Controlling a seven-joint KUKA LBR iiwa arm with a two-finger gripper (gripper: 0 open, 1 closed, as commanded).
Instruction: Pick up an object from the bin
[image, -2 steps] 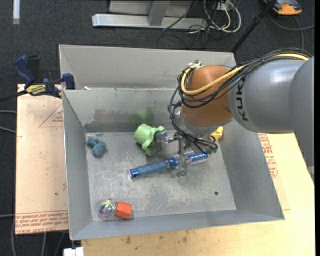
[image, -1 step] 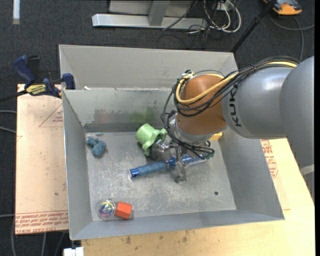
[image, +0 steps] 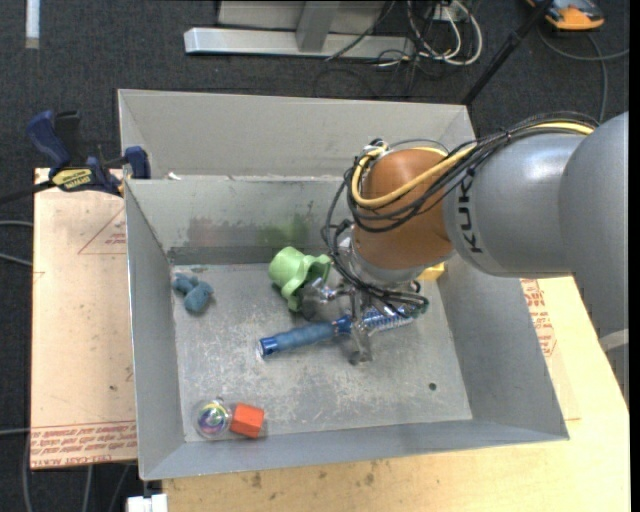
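Observation:
My gripper (image: 356, 347) hangs low over the middle of the bin, under the orange wrist cover. One fingertip shows, close to the bin floor, next to the right end of a blue stick-like thing (image: 300, 338) that lies slanted on the floor. A light green cup-shaped thing (image: 291, 270) lies just up and left of the gripper body. A clear blue-white crinkled thing (image: 388, 318) sits right beside the gripper on its right. A bit of yellow (image: 432, 269) peeks out behind the wrist at the right.
A small grey-blue lump (image: 193, 291) lies near the left wall. In the front left corner sit a shiny iridescent ball (image: 211, 419) and an orange block (image: 247, 421). The arm enters from the right, above the bin's right side.

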